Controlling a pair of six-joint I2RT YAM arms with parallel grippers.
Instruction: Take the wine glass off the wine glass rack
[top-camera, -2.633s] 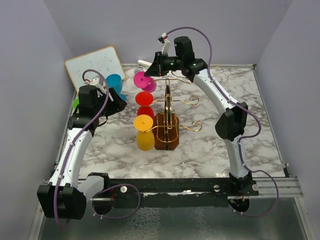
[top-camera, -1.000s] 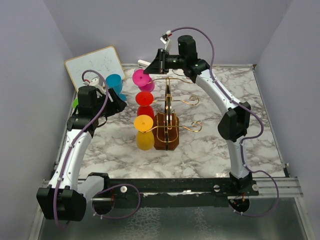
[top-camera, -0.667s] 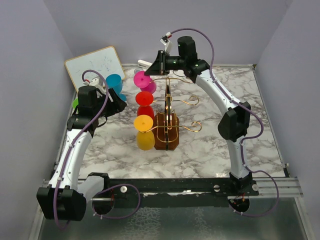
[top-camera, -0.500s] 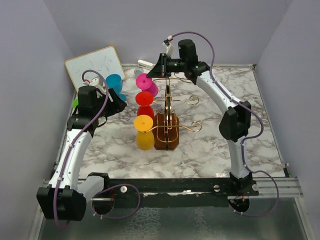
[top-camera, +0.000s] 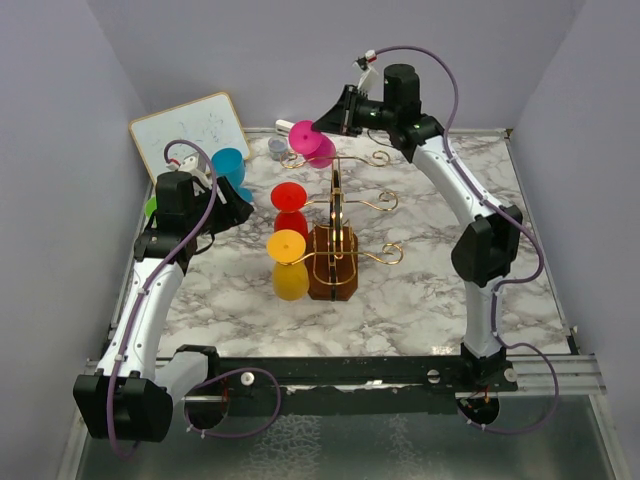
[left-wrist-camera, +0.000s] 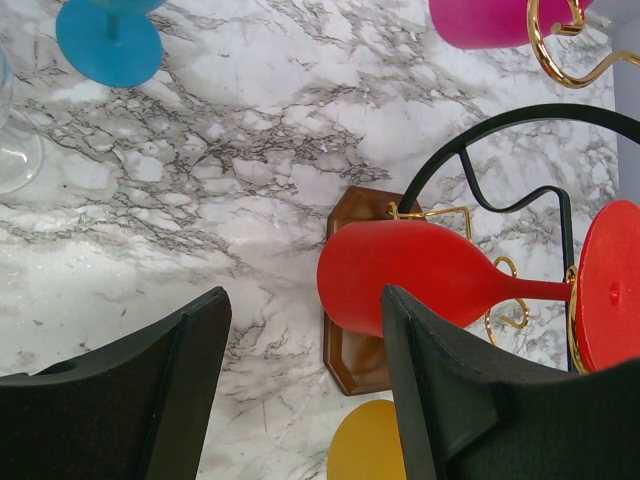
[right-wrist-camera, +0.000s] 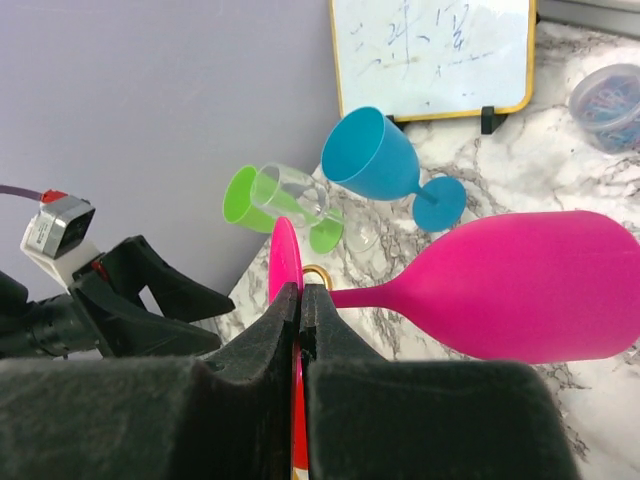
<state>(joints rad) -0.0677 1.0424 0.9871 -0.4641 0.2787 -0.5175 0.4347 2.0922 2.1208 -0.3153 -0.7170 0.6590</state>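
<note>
The gold wire rack (top-camera: 335, 205) stands on a dark wooden base (top-camera: 332, 275) mid-table. A red glass (top-camera: 289, 197) and a yellow glass (top-camera: 287, 246) hang on its left arms. My right gripper (top-camera: 336, 117) is shut on the foot of the pink wine glass (top-camera: 308, 141), held at the rack's far upper left; in the right wrist view the fingers (right-wrist-camera: 300, 320) pinch the foot's rim and the pink bowl (right-wrist-camera: 530, 285) points right. My left gripper (top-camera: 232, 203) is open and empty left of the rack; its view shows the red glass (left-wrist-camera: 420, 280) ahead.
A small whiteboard (top-camera: 188, 130) leans at the back left. A blue glass (top-camera: 229, 163), a green cup (right-wrist-camera: 245, 200) and a clear glass (right-wrist-camera: 300, 205) stand near it. A small round container (top-camera: 277, 147) sits at the back.
My right gripper has moved right and up with the pink glass in it, carrying it away from the rack's far left hook. The left arm has not moved.
</note>
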